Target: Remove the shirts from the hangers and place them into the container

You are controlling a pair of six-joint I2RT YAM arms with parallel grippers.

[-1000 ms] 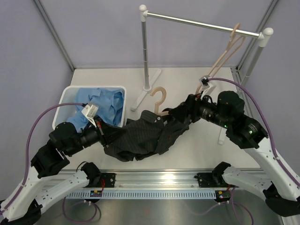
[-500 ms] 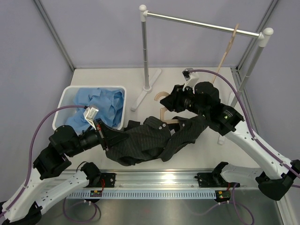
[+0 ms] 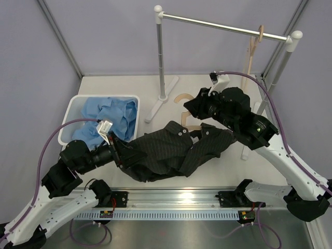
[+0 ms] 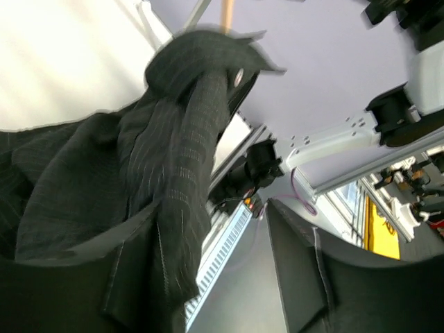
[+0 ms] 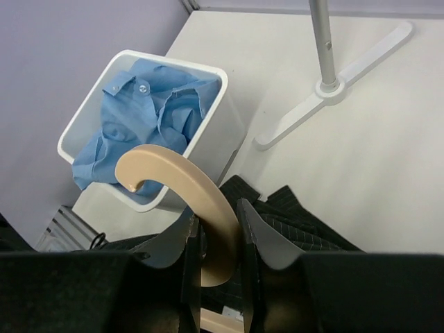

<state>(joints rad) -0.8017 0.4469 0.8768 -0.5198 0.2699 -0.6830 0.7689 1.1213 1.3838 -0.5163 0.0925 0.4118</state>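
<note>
Nearest the bases, the black shirt (image 3: 171,150) is hanging crumpled above the counter (image 3: 207,88), long axis running left to right. The left claw (image 3: 122,151) is set at its left end, jaws apart, with cloth draped against one finger but not pinched, so released. Just beyond, at the collar, the hanger (image 5: 182,177) is seen poking out of the shirt, hook curling away toward the far side. The right claw (image 5: 217,211) is clenched on the neck of that hook, one finger at each side. Relation that matters: the shirt lies on the near side of the right claw, the hanger's bar looks partly tucked in the collar, so a pull away from the shirt is judged the next move. The container (image 3: 70,111) sits to the left, beside the shirt's left end, blue shirt (image 3: 111,116) already inside; the left arm is the nearer one. Farthest back, a bare second hanger (image 3: 254,49) is hung on the rail (image 3: 218,24).
</note>
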